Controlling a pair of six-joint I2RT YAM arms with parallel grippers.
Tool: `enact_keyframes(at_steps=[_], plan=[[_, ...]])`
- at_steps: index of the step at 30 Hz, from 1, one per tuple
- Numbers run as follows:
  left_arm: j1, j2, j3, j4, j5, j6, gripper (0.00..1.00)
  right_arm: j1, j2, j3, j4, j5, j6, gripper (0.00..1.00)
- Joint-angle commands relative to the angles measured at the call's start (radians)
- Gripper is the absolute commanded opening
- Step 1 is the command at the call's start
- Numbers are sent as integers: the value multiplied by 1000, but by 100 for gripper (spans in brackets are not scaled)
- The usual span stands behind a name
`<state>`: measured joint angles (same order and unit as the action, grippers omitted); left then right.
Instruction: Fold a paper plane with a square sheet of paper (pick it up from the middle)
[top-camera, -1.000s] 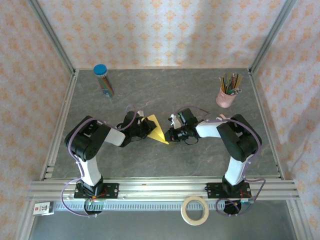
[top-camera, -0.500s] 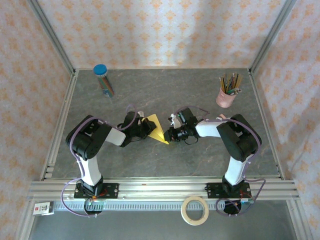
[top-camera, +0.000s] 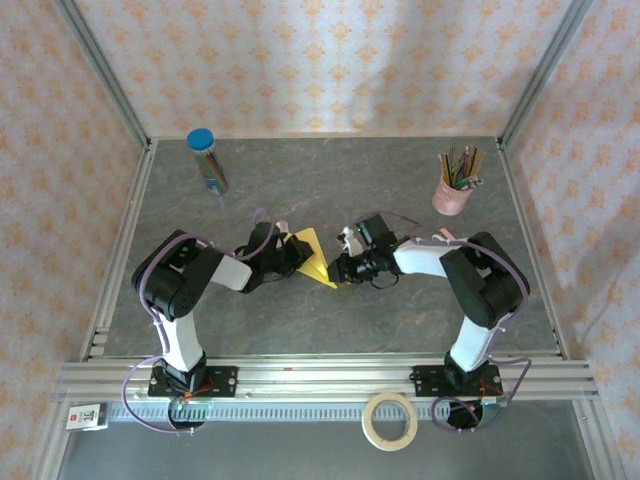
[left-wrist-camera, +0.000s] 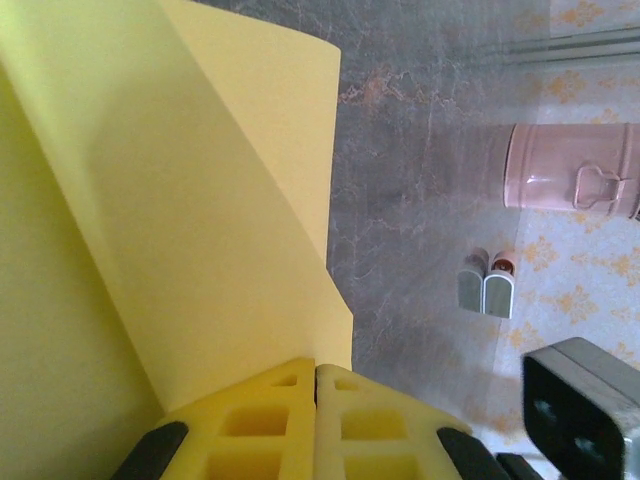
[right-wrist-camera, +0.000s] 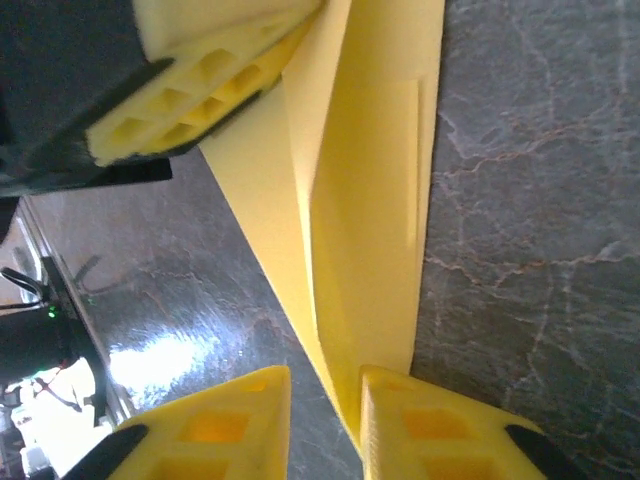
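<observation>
One thin yellow paper sheet (top-camera: 313, 262), matte and smooth, is folded into a long triangular wedge with crisp straight creases and overlapping layers. It sits at the middle of the grey marbled counter (top-camera: 400, 320), between the two arms. The left gripper (left-wrist-camera: 316, 400), its ribbed yellow pads pressed together, is clamped on one edge of the sheet. The right gripper (right-wrist-camera: 325, 400) has its pads apart, with the sheet's narrow tip in the gap against one pad. Farther back stand one glossy pink cup of pencils (top-camera: 452, 195) and one clear tube with a blue cap (top-camera: 208, 162). One tape roll (top-camera: 368, 420) lies by the arm bases.
</observation>
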<state>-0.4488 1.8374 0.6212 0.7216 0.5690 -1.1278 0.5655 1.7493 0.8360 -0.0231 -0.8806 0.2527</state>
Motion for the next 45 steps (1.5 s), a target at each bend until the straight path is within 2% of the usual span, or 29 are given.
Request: enact_keyframes(at_steps=[1, 5, 11, 16, 20, 29, 45], plan=[[8, -8, 14, -7, 6, 22, 7, -7, -46, 29, 14, 60, 16, 33], [5, -12, 16, -7, 6, 25, 7, -7, -26, 72, 11, 188, 53, 47], [0, -4, 20, 0, 10, 21, 7, -7, 28, 132, 17, 207, 64, 55], [-2, -2, 25, -2, 11, 20, 7, 6, 65, 175, -29, 212, 20, 56], [-2, -4, 29, -2, 11, 17, 7, 26, 91, 190, -46, 222, -1, 52], [-4, -8, 25, -3, 11, 16, 7, 35, 134, 199, -62, 229, -17, 48], [-2, -16, 40, -9, 18, 16, 8, 56, 186, 206, -113, 274, -51, 31]])
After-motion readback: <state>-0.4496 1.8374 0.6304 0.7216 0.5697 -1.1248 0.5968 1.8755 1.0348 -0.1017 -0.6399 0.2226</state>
